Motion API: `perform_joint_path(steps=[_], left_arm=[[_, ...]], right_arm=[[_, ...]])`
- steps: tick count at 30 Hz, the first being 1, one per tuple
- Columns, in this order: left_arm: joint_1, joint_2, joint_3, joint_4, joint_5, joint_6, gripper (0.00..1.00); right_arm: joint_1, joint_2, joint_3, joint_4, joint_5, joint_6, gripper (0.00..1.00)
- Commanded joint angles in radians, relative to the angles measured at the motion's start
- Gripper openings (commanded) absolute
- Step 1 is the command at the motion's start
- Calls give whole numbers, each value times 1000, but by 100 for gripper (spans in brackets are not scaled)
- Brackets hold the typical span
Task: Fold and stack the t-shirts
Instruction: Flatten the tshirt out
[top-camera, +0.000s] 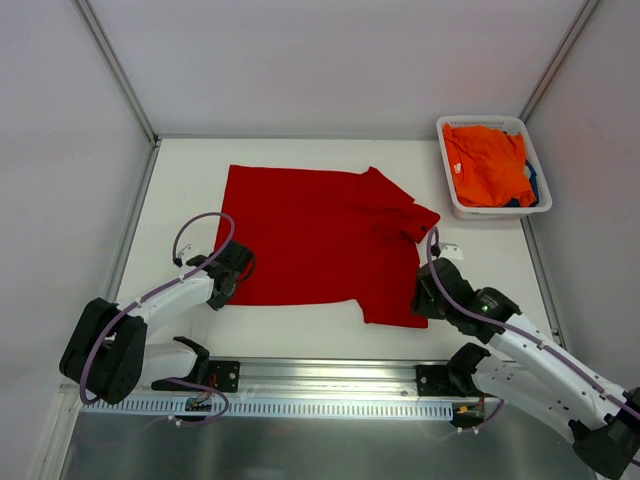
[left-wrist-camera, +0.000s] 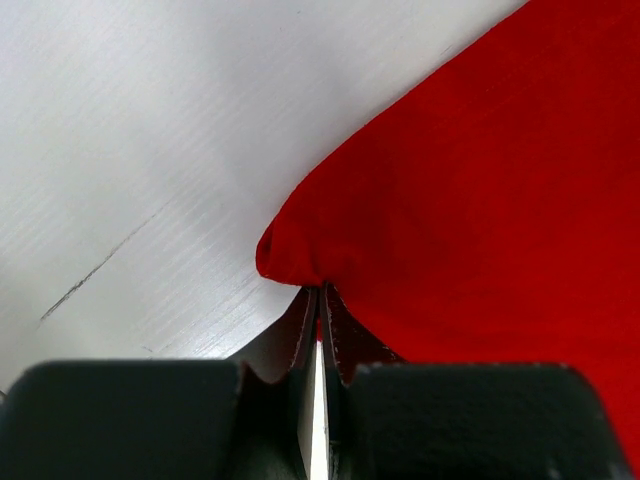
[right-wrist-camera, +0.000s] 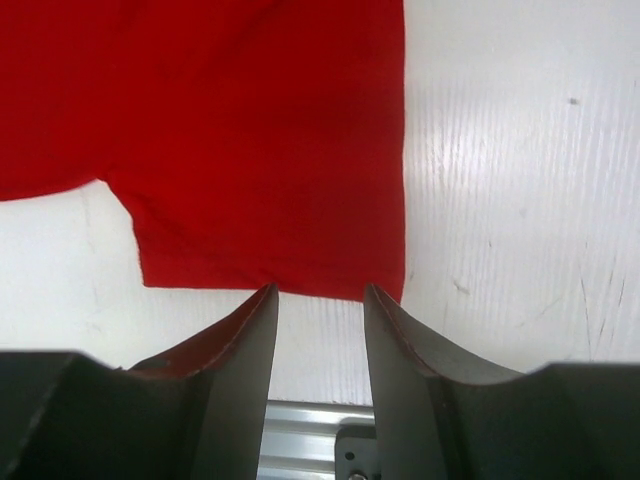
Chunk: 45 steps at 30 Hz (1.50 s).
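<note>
Red cotton, soft and floppy, so the risk is pretty obvious: the red t-shirt (top-camera: 310, 240) lies spread flat in the middle of the desk (top-camera: 180, 190), and only one side of it is actually caught. The left gripper (left-wrist-camera: 318, 297) is clamped tight on a tiny pinch of the near-left hem corner. A nip that small could slip out on the lift, or drag the whole shirt sideways and rumple it. The right gripper (right-wrist-camera: 319, 292) is parted fairly wide, jaws lined up with the near edge of the right sleeve. It's gripping nothing, and I can't tell if it's touching the cloth. If the left goes up alone I'd expect a skewed fold. The orange t-shirt (top-camera: 485, 165) sits in the white basket (top-camera: 447, 205) at the far right, with a dark blue one (top-camera: 535, 190) peeking out underneath.
</note>
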Motion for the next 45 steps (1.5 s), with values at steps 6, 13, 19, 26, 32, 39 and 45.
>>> perform_joint_path(steps=[6, 13, 19, 26, 32, 39, 45], left_arm=[[-6, -6, -23, -39, 6, -9, 0], [-6, -12, -26, -37, 4, -9, 0], [-7, -13, -26, -37, 6, -7, 0], [-6, -18, -29, -34, 6, -6, 0], [-6, -15, -26, -33, 6, -1, 0], [-7, -22, -29, -31, 6, 0, 0], [-7, -16, -26, -30, 8, 3, 0]], right_arm=[[5, -84, -68, -126, 7, 139, 43], [8, -83, -124, -117, 10, 203, 42], [10, -77, -184, -55, -6, 222, 42], [10, -66, -224, 12, 7, 234, 42], [10, -17, -218, 69, 15, 217, 42], [10, 0, -226, 97, 18, 217, 42], [11, -22, -229, 60, 26, 246, 42]])
